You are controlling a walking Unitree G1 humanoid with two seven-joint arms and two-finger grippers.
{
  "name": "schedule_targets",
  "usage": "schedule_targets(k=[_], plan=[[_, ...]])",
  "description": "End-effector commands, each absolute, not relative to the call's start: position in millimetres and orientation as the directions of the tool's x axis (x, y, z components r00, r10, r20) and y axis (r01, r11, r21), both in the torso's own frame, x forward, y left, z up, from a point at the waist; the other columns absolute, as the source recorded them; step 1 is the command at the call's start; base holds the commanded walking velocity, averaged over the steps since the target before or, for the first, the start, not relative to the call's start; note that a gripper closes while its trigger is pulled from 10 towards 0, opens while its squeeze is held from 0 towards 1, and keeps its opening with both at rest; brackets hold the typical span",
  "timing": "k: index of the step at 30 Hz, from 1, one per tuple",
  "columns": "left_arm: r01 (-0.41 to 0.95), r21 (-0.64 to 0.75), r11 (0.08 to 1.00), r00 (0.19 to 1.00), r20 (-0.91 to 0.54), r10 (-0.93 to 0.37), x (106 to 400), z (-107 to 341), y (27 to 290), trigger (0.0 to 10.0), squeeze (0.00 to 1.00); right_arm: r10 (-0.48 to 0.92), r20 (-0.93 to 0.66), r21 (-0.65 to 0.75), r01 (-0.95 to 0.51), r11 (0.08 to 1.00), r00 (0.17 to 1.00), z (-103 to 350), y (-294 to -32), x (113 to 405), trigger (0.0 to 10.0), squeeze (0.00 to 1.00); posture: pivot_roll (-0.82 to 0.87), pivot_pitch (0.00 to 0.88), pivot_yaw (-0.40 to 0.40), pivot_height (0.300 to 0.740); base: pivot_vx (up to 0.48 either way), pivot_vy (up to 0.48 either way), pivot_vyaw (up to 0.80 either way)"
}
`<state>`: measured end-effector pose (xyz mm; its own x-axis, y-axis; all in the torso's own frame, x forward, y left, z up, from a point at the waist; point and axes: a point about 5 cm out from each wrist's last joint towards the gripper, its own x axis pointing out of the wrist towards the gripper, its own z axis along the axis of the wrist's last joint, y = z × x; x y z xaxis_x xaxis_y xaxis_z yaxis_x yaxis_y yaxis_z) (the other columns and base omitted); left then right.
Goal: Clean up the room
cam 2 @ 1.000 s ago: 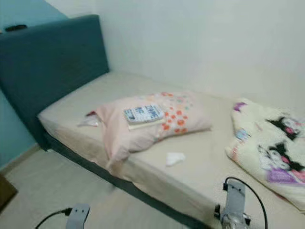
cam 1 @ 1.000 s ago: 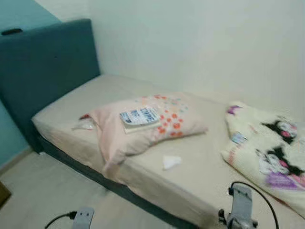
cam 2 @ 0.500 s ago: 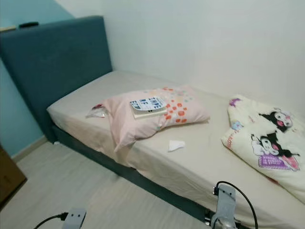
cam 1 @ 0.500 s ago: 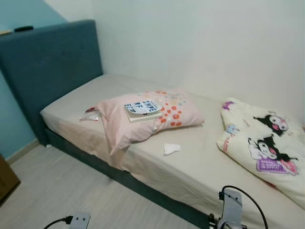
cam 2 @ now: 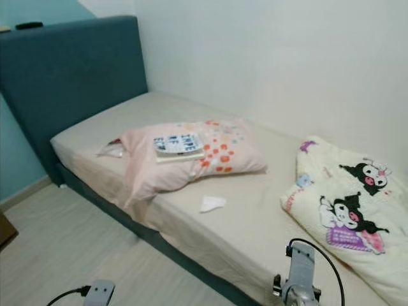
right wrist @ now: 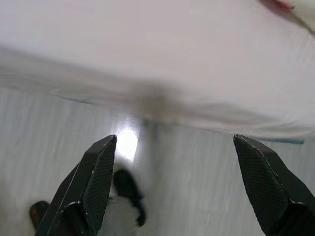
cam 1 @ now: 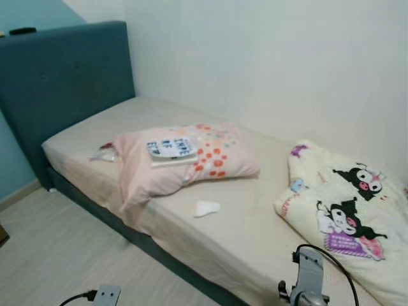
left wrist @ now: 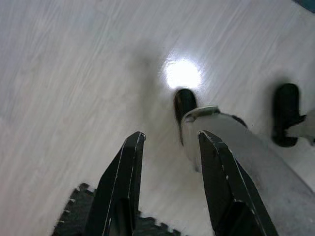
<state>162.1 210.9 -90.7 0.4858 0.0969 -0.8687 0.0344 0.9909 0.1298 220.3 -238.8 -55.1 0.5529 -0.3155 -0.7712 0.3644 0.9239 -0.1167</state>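
Note:
A bed with a beige sheet stands against the wall. On it lies a pink pillow with orange dots, and a book rests on the pillow. A crumpled white tissue lies on the sheet in front of the pillow. A clear plastic wrapper sticks out at the pillow's headboard end. My left gripper hangs open over the pale floor. My right gripper is open wide, low beside the bed's edge, with nothing between its fingers.
A cream cartoon blanket is bunched at the bed's right end. The teal headboard stands on the left with a small dark object on top. Pale wood floor runs along the bed's front.
The camera has swung and steadied, so the bed and its things sit further left in the picture. Nothing on the bed has moved, and both arms still hang low.

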Motion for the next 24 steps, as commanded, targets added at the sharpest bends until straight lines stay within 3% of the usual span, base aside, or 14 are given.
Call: schedule_targets(k=[1,12,24], plan=[[0.052,0.127,0.991,0.469,-0.879,0.088,157,-93,208,10.0,0.00,-0.329,-0.776,-0.140,0.361,0.922,0.538,-56,-243,216,10.0,0.00,-0.09,0.000,-0.052,0.740,0.000,-0.480,0.00],[0.055,0.127,0.990,0.461,-0.883,0.088,154,-94,209,10.0,0.00,-0.325,-0.801,-0.160,0.345,0.925,0.502,-60,-244,210,10.0,0.00,-0.09,0.000,-0.056,0.740,0.000,-0.480,0.00],[0.057,0.133,0.990,0.456,-0.885,0.093,153,-95,210,10.0,0.00,-0.286,-0.844,-0.151,0.311,0.938,0.454,-68,-238,199,10.0,0.00,-0.09,0.000,-0.058,0.740,0.000,-0.044,0.00]])
